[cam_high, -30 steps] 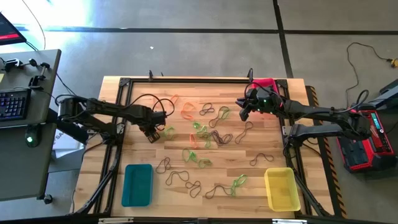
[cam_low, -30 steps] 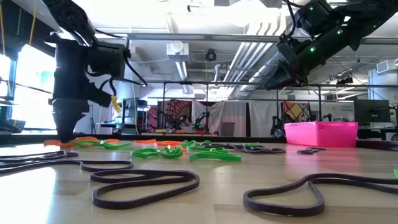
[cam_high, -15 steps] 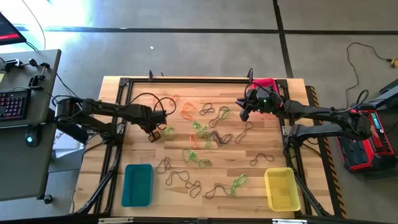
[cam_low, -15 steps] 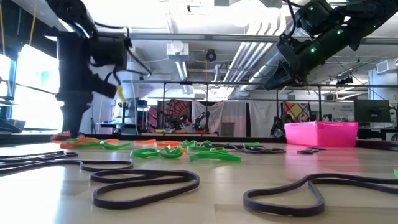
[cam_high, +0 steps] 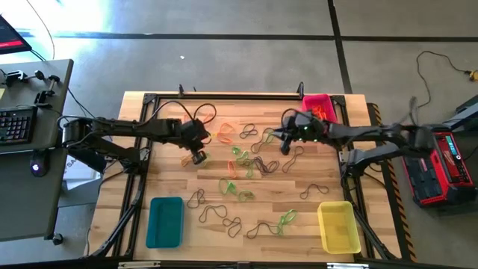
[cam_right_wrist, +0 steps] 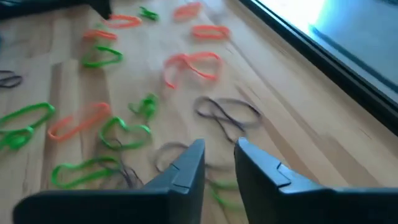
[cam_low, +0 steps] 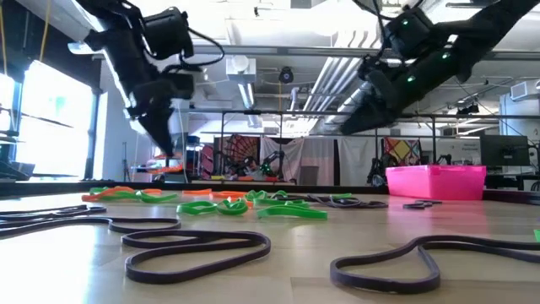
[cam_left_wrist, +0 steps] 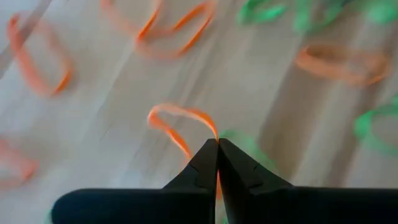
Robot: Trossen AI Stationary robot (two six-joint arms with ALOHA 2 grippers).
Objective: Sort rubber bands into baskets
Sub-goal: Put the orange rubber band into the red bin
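High view, read from left to right. At left of centre we see the left gripper, its fingers pinched fully together on an orange rubber band; in the left wrist view the loop rises out of the closed tips, and in the low view it hangs clear of the wood under that gripper. We judge the coming move to be the carry to a basket, and it turns on one relation: the pink basket, which already holds orange bands, lies far to the right, at the upper right corner of the table, past the whole scatter. The teal basket sits much nearer, at lower left, almost straight below the left gripper in the frame. The yellow basket is at lower right.

Centre of the frame: the loose rubber bands, orange, green and dark, lie flat and partly overlapping on the pale wooden boards, their long axes pointing every way.

Right of centre: the right gripper hovers above the scatter with its fingers a narrow gap apart and nothing between them, as the right wrist view shows. It is by far the nearer arm to the pink basket.

Beyond the table we see a grey floor, a keyboard on a side desk at far left, and a red unit at far right.
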